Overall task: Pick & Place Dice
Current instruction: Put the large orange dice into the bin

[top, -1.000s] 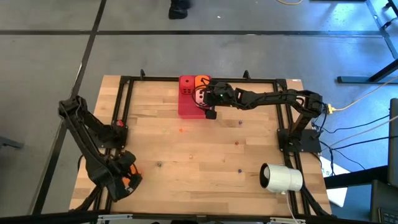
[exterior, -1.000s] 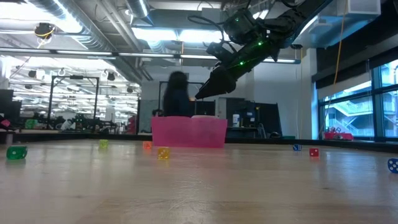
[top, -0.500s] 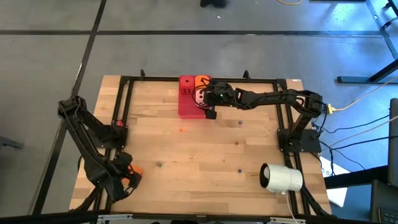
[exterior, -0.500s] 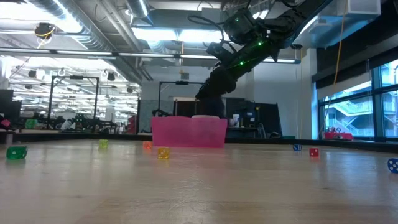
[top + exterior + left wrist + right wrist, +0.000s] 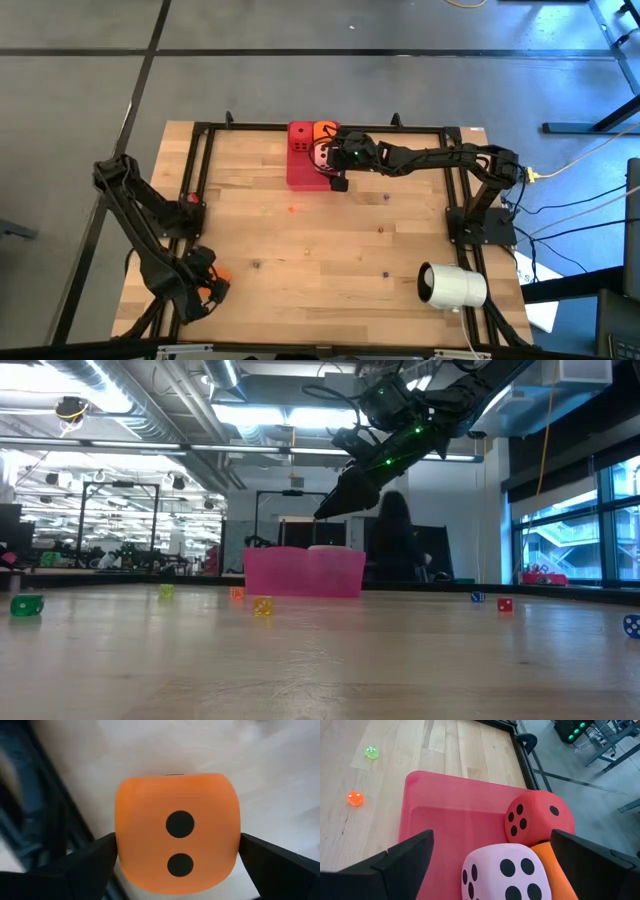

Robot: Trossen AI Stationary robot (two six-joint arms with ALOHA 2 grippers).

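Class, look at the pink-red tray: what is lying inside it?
Three dice show in the tray: red die, pink die, orange die, the last mostly covered by the pink one. The right gripper hovers above, open.

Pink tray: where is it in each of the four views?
High view: pink tray at the table's far edge, centre, under the right gripper.
Low view: centre, on the table's far side.
Left wrist view: not in it.
Right wrist view: fills the middle, behind the dice.
Shared landmark: the right gripper above it.

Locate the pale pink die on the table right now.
In the high view the pale pink die sits in the pink tray at the table's far edge, beside the red die and an orange die, under the right end effector.
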